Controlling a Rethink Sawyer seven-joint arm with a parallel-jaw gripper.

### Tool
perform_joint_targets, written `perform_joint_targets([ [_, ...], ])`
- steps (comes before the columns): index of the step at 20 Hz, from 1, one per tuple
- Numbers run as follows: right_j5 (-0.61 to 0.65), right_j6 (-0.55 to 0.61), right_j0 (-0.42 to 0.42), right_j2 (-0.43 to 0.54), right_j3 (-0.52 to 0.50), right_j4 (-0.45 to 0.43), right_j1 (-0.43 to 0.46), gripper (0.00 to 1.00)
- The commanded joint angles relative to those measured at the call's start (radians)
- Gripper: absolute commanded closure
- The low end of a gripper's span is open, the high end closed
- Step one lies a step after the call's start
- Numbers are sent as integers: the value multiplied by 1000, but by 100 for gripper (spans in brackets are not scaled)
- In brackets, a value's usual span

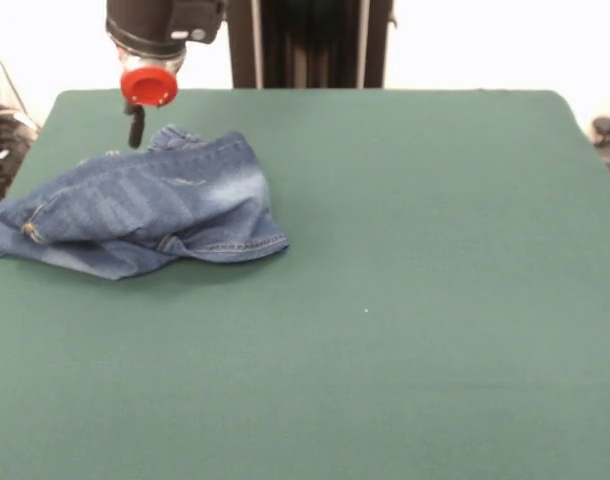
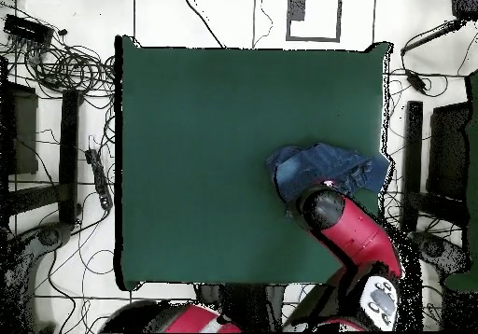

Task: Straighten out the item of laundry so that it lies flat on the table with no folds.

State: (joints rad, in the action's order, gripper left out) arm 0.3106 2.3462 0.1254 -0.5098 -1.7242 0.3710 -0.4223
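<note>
The blue denim jeans (image 1: pixel 155 205) lie in a folded, bunched heap at the far left of the green table (image 1: pixel 385 300). One end reaches the table's left edge. My gripper (image 1: pixel 135 128) hangs under a red disc, shut and narrow. Its tip is just behind the jeans' far edge, and I cannot tell if it touches the cloth. In the overhead view the jeans (image 2: pixel 322 167) lie near the right edge of the table (image 2: pixel 205 162). The red arm (image 2: pixel 350 228) covers their near part and hides the gripper.
The robot's black pedestal (image 1: pixel 305 45) stands behind the table's far edge. Cables and stands (image 2: pixel 65 69) lie on the floor around the table. The wide green surface right of the jeans holds nothing else.
</note>
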Motion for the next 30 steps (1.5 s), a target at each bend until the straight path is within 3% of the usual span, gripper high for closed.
perform_joint_targets([
  [1,-168,79,192,274,-194,-4,-163,0],
  [9,-158,99,249,322,-226,-33,-183,0],
  [20,-267,184,282,435,-287,-12,-166,0],
  [30,-207,244,202,436,-248,84,-175,0],
])
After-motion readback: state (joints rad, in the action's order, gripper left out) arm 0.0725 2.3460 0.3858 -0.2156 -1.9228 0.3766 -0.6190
